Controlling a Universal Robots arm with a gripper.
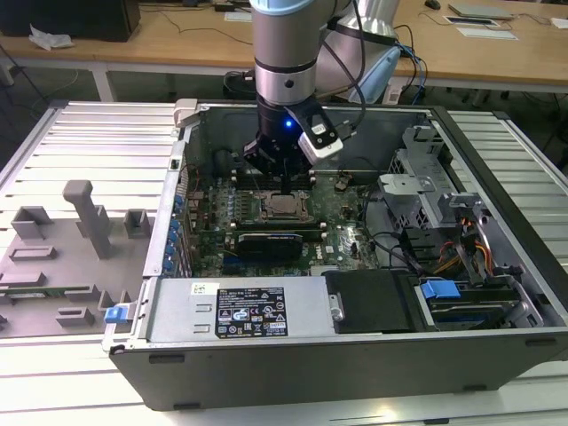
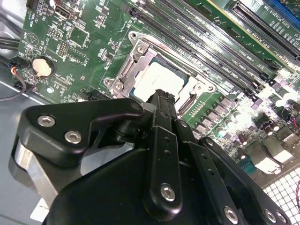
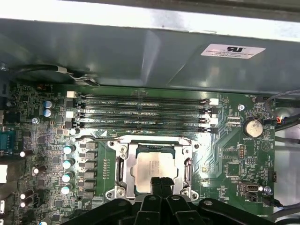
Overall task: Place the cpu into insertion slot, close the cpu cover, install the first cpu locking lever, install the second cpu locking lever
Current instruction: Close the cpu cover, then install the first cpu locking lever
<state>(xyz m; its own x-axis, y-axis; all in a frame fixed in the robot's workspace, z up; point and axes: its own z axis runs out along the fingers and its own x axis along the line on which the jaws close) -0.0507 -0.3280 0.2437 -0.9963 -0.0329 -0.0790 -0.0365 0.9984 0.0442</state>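
The cpu (image 1: 284, 209) lies flat in the insertion slot on the green motherboard, its dull silver top showing in both wrist views (image 2: 159, 82) (image 3: 151, 164). The cpu cover (image 3: 123, 168) (image 2: 136, 61) is down, framing the chip through its square window. A thin lever rod (image 3: 140, 139) runs along the socket edge beside the memory slots. My gripper (image 1: 282, 185) hangs just above the chip with its black fingertips (image 3: 161, 183) (image 2: 162, 97) pressed together and nothing between them.
Long memory slots (image 3: 140, 110) lie just beyond the socket, and a black expansion card (image 1: 271, 241) sits on its near side. Case walls, a power supply (image 1: 240, 311) and a drive cage (image 1: 417, 191) ring the board. Grey fixture blocks (image 1: 89, 217) stand at the exterior view's left.
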